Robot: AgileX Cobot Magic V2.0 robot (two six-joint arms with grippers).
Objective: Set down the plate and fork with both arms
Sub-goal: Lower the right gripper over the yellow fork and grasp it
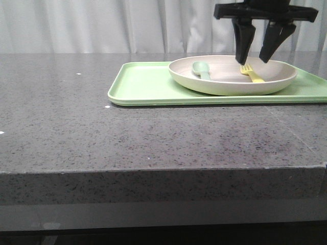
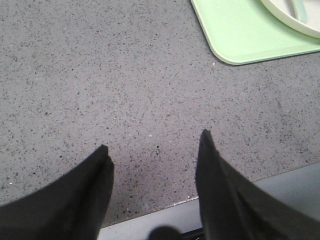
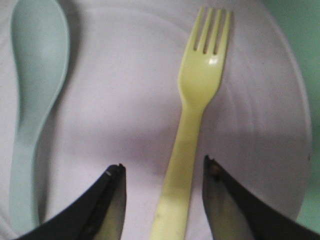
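Note:
The cream-white plate sits on the light-green tray at the back right. The pale-yellow fork lies in the plate on its right side; it also shows in the right wrist view. My right gripper is open and hangs just above the plate, its fingers on either side of the fork's handle without touching it. My left gripper is open and empty over bare table near the front edge; it does not show in the front view. The plate's rim shows in the left wrist view.
A pale teal-green spoon lies in the plate left of the fork, seen also in the right wrist view. The tray's near-left corner shows in the left wrist view. The grey speckled table ends in a front edge.

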